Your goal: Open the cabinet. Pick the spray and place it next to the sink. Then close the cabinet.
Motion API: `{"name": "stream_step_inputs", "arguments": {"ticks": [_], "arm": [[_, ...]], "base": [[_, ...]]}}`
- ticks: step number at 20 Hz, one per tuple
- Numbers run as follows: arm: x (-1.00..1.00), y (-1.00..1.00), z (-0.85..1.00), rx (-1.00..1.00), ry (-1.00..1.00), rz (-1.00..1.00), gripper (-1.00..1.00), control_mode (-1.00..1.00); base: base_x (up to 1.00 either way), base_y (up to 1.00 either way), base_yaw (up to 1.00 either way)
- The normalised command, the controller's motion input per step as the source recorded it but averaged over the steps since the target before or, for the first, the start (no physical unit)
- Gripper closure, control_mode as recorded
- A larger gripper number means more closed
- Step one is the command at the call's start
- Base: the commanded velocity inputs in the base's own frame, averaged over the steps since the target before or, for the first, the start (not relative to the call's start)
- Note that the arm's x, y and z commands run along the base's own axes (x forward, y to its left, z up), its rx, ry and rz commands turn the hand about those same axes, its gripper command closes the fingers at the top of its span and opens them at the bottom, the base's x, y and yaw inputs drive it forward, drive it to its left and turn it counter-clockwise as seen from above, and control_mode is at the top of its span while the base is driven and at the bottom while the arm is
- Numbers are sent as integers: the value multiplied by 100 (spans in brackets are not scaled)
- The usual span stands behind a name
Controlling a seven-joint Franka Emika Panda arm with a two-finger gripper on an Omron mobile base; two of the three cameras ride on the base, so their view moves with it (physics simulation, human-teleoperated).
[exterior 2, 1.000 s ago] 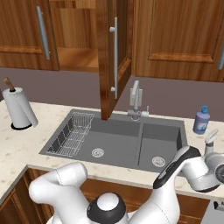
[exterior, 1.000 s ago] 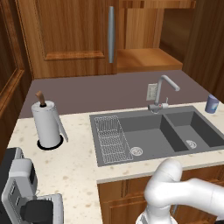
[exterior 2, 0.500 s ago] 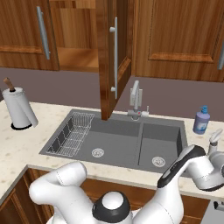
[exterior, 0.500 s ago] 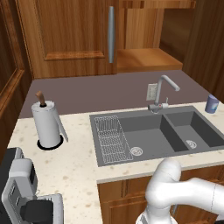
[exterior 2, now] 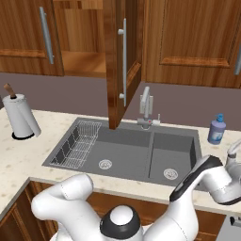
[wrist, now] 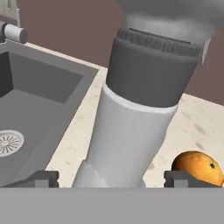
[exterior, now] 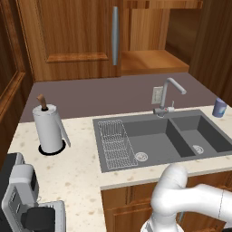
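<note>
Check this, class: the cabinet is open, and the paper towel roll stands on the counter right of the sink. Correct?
Not quite. The cabinet is open, but the paper towel roll stands left of the sink, as the left base view shows.

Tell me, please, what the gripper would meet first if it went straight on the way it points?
Probably the spray bottle: its white body and grey collar stand between the gripper fingertips, very close. Contact is unclear.

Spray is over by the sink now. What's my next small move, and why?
Probably ease the gripper straight back off the spray. It is over the counter beside the sink, and both fingertips show gaps to it, so it looks released. Keep clear of the orange. The cabinet door stands open and comes next.
</note>
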Motion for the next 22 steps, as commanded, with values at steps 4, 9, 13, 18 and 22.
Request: {"name": "stream_step_inputs", "arguments": {"ticks": [4,9,13,18,22], "arm": [[-15,0,18,0,11,0,-100,-100],[-9,2,47,-3,15,0,-100,-100],[-1,0,46,-4,15,0,-100,-100],[-2,0,36,-3,11,0,-100,-100],[-33,-5,30,-1,6,0,-100,-100]], "base": [[0,0,0],[0,0,0],[0,0,0],[0,0,0],[0,0,0]]}}
